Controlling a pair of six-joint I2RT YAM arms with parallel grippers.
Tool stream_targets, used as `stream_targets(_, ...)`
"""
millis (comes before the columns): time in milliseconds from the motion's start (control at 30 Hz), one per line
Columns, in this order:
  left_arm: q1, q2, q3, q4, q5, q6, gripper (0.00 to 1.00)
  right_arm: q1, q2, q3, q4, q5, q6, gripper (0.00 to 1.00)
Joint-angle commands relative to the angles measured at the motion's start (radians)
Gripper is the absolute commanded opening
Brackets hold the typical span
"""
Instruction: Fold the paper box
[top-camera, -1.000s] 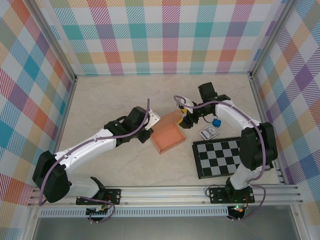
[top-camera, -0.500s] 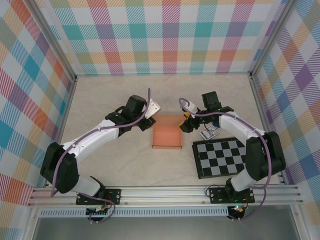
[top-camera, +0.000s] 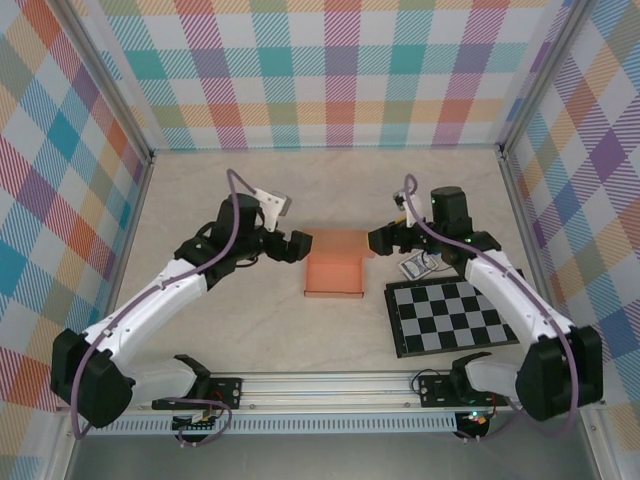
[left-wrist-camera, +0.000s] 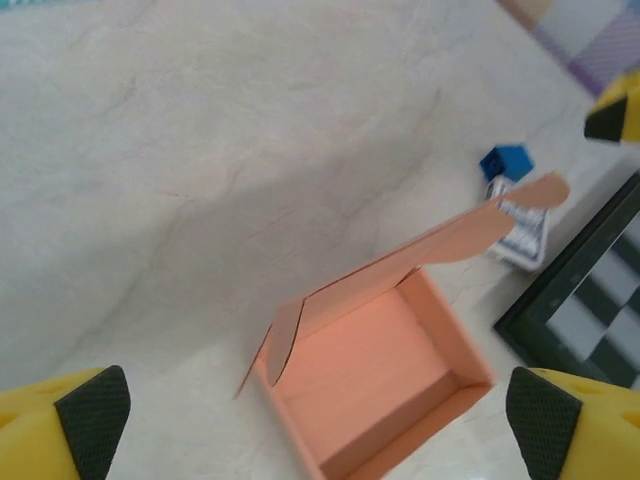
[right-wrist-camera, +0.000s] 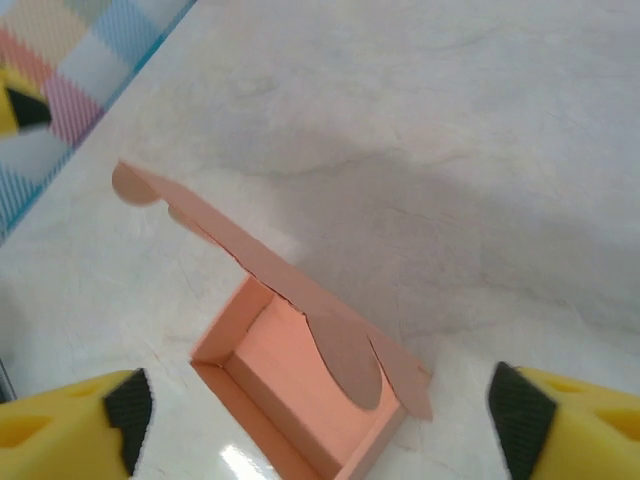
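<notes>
The paper box (top-camera: 334, 272) is a salmon-orange open tray resting on the table, its lid flap standing up along the far side. My left gripper (top-camera: 296, 246) hovers just left of the box's far corner, open and apart from it. My right gripper (top-camera: 378, 239) hovers just right of the far corner, also open. In the left wrist view the box (left-wrist-camera: 385, 375) lies below and between the spread fingertips (left-wrist-camera: 92, 420) of the left gripper (left-wrist-camera: 318, 425), untouched. In the right wrist view the box (right-wrist-camera: 285, 385), with its rounded tab, lies below the wide-open right gripper (right-wrist-camera: 322, 408).
A black-and-white checkered board (top-camera: 448, 315) lies right of the box near the front. A small card pack (top-camera: 418, 266) sits behind the board, with a blue cube (left-wrist-camera: 505, 162) beside it. Plaid walls enclose the table on three sides.
The left gripper let go of the box, opened wide and drew back left. The right gripper widened and drew back right. The box now sits square on the table instead of tilted.
</notes>
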Motion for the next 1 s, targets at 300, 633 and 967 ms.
stream_targets(300, 0.239, 0.350, 0.237, -0.172, 0.484, -0.764, 1.00, -0.145, 0.348, 0.294, -0.335, -0.264, 0.723, 1.00)
stream_targets(633, 0.220, 0.402, 0.162, -0.012, 0.584, -0.998, 1.00, -0.136, 0.486, 0.262, -0.215, -0.437, 0.943, 0.99)
stream_targets(967, 0.197, 0.382, 0.060, 0.095, 0.597, -1.087, 1.00, -0.069, 0.464, 0.198, -0.104, -0.427, 1.088, 0.98)
